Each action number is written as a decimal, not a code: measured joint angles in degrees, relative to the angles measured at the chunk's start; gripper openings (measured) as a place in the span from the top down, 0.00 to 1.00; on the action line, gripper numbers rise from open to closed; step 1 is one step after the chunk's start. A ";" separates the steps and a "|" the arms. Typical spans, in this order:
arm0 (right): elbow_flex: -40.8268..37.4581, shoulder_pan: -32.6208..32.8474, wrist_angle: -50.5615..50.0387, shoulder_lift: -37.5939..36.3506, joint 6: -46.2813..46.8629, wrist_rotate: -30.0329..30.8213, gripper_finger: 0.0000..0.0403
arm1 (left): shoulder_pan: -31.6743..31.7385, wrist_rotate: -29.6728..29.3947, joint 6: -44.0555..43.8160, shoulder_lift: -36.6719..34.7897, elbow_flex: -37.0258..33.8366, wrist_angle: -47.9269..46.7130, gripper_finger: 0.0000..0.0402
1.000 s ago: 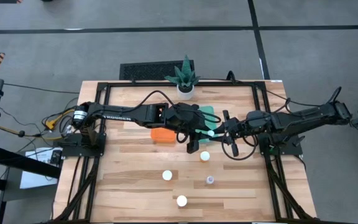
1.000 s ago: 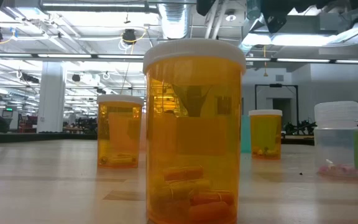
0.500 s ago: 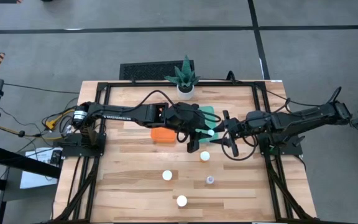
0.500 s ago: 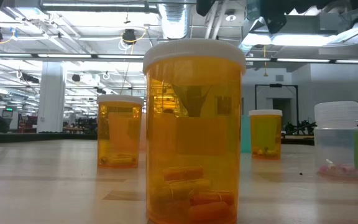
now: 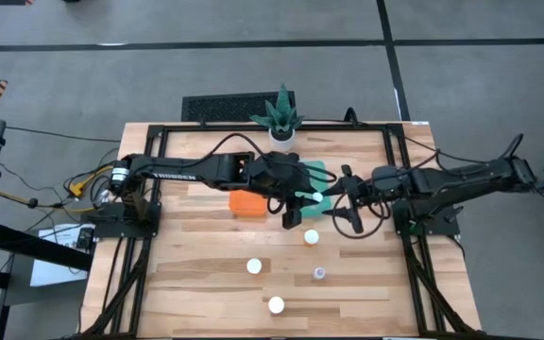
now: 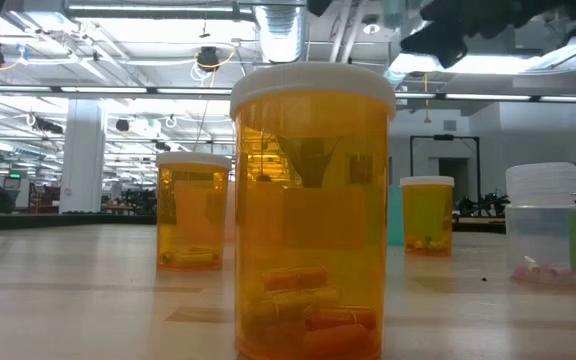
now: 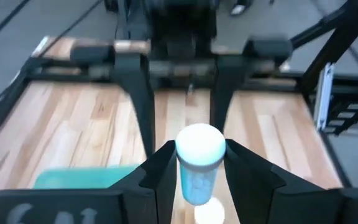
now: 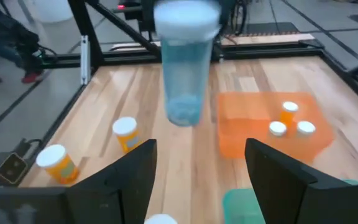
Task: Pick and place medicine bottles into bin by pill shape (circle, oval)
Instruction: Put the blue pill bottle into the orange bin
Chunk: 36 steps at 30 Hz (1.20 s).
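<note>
The left gripper (image 7: 197, 165) pinches a bluish-clear bottle (image 7: 199, 163) just under its white cap, lifted above the table beside the green bin (image 5: 321, 174). The right gripper (image 8: 201, 171) hangs nearby, fingers spread. The bottle looks light, rigid and smooth; hold its sides.

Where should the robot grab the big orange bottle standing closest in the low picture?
Grab the orange bottle round its body, just under the white cap, with the tool coming straight down: it stands upright with bare table around it. The open right gripper is free; the left gripper holds a bluish bottle.
</note>
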 joint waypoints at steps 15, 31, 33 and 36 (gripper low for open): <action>0.00 -4.76 -9.92 -18.43 2.10 0.01 0.37 | 0.00 -13.15 -0.40 -10.83 -3.31 -15.07 0.72; 0.00 -4.74 -13.18 -22.01 4.31 0.16 0.37 | 1.09 -24.19 -7.85 -38.22 -52.90 19.98 0.72; 0.00 -4.74 -13.14 -21.96 5.15 0.20 0.37 | 1.54 -24.41 -7.81 -38.97 -58.64 28.15 0.72; 0.00 -4.74 -13.09 -21.96 6.61 0.25 0.37 | 2.05 -24.59 -7.61 -38.67 -65.66 36.23 0.72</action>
